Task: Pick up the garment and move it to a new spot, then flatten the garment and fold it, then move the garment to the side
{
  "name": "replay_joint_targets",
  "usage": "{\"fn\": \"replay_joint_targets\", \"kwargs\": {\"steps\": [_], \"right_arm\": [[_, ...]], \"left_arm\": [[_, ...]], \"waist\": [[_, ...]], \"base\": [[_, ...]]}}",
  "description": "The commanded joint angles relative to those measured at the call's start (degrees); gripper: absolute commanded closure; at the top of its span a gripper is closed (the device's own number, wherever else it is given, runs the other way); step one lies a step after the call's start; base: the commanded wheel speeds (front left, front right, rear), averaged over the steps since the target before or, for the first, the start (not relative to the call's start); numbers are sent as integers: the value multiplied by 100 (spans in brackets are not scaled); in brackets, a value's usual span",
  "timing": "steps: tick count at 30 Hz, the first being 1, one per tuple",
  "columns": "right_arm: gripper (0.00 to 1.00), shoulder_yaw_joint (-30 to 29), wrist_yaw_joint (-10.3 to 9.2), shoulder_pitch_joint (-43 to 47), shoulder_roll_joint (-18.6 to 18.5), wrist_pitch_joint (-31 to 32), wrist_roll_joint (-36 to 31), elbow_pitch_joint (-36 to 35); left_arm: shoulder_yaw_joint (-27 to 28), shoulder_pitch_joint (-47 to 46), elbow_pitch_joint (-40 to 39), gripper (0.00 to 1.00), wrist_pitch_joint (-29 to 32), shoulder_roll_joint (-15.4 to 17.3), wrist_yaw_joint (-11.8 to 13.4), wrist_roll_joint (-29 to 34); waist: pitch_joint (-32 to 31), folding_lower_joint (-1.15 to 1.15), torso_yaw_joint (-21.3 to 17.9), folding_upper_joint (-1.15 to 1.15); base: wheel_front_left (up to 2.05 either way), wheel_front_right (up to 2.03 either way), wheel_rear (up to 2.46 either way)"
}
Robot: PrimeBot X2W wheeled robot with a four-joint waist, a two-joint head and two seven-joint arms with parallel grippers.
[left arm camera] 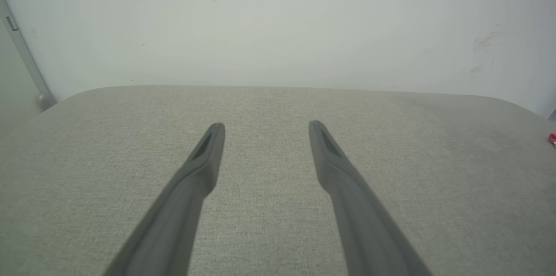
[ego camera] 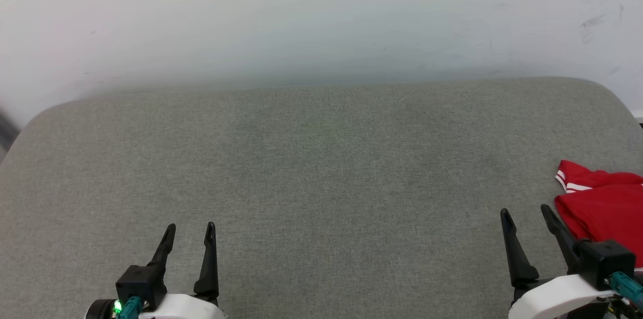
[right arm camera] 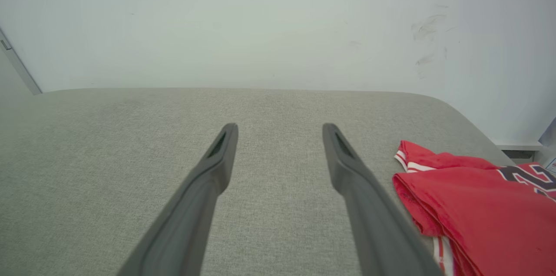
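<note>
Head view recorded the left tool point(ego camera: 191, 228) at the lower left, its two dark fingers spread wide and empty above the near part of the grey fabric-covered bench point(ego camera: 321, 158). Left wrist view agreed: the left tool point(left arm camera: 266, 125) stood wide, with bare fabric between and ahead of the fingers. The bench's far left corner was rounded, and its far edge ran along a pale wall point(ego camera: 321, 17). Between the two tools the middle of the bench lay open. The right tool point(ego camera: 525, 211), lower right, was likewise wide and empty. Just to its right lay the garment point(ego camera: 603, 208), red and folded at the bench's right edge, with striped trim point(ego camera: 567, 183) toward the far side; the frame cut off its right part. In the right wrist view the garment point(right arm camera: 469, 206) lay just beside the right tool point(right arm camera: 280, 126), showing part of a dark number point(right arm camera: 530, 176). There was no contact between finger and cloth. Scuff marks point(ego camera: 595, 2) showed on the wall above.
</note>
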Motion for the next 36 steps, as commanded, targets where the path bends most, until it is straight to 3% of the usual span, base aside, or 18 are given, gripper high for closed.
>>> {"fn": "replay_joint_targets", "kwargs": {"steps": [1, 9, 10, 13, 36], "right_arm": [[0, 2, -5, 8, 34, 1, 32, -25], [0, 29, -5, -39, 39, -7, 49, 12], [100, 25, 0, -8, 13, -2, 33, 11], [100, 36, 2, 18, 14, 7, 94, 140], [100, -50, 1, -315, -20, 190, 2585, 537]], "left_arm": [[10, -58, -3, 0, -13, 2, -20, 22], [28, -82, -9, 0, -13, -27, -51, 46], [22, -41, 1, 100, 0, -19, -47, 14], [10, 30, 105, 100, 22, -54, -61, -55], [559, -226, 247, 100, 607, -332, -468, -2051]], "waist": [[3, 0, -12, 0], [-2, 0, -29, 0], [-4, 0, -30, 0], [-3, 0, -29, 0], [28, 0, 20, 0]], "base": [[0, 0, 0], [0, 0, 0], [0, 0, 0], [0, 0, 0], [0, 0, 0]]}}
